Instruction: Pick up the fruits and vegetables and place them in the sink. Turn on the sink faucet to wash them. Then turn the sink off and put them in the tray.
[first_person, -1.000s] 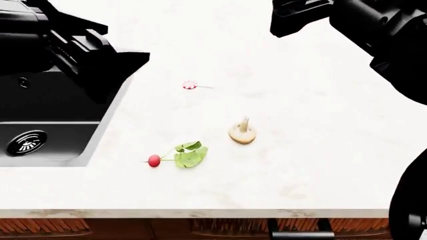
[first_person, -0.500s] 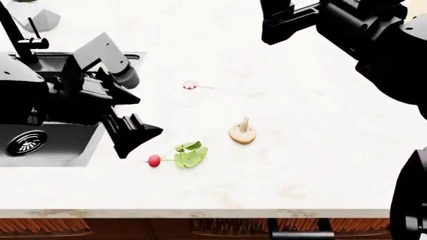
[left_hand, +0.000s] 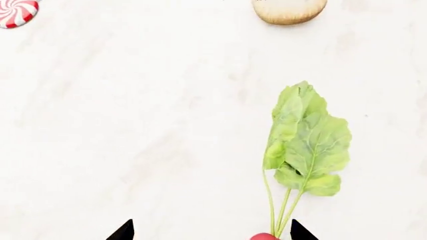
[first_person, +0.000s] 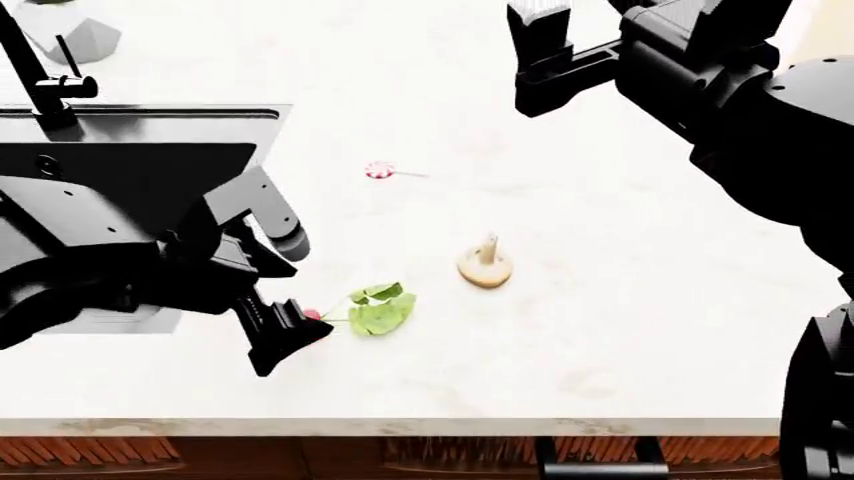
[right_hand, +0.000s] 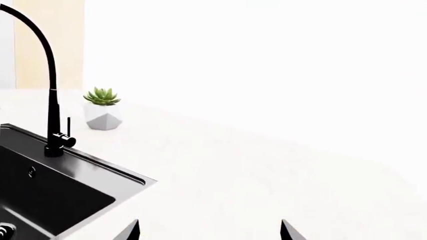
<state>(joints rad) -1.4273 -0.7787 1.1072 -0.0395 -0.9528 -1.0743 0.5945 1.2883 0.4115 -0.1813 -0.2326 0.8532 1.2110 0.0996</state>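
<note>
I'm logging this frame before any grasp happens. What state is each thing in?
radish: lying on the counter, ungrasped
mushroom: cap down, stem up
candy: lying on the counter
sink: no produce visible in it
faucet: no water running
left claw: open
right claw: open, empty

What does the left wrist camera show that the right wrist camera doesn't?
Only the left wrist view shows the radish, the mushroom and the striped candy, with the radish's red bulb between the open left claw tips. Only the right wrist view shows the sink, faucet and potted plant. Both show the white counter.
</note>
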